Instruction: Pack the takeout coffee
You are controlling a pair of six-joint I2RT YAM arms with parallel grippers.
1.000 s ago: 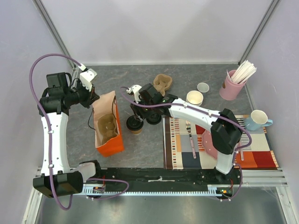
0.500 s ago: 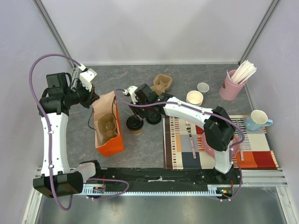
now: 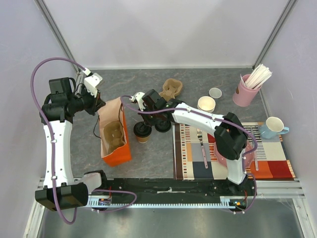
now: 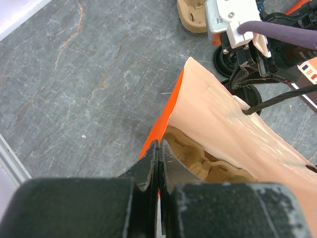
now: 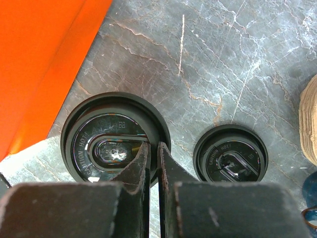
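Note:
The takeout coffee, a brown paper cup under a black lid, stands on the table just right of the orange bag. My right gripper comes down on it from above. It is shut on the lid's right rim, one finger inside the rim and one outside. My left gripper is shut on the bag's upper edge and holds the mouth open. A cardboard cup carrier lies inside the bag.
A loose black lid lies right of the cup. Behind are a second cardboard carrier, stacked paper cups, a small white lid and a pink straw holder. A striped placemat with fork, pink plate and blue mug lies right.
My right gripper's jaws have closed from about half open onto the coffee lid's rim, and the arm has shifted slightly left. The left arm and bag have not moved.

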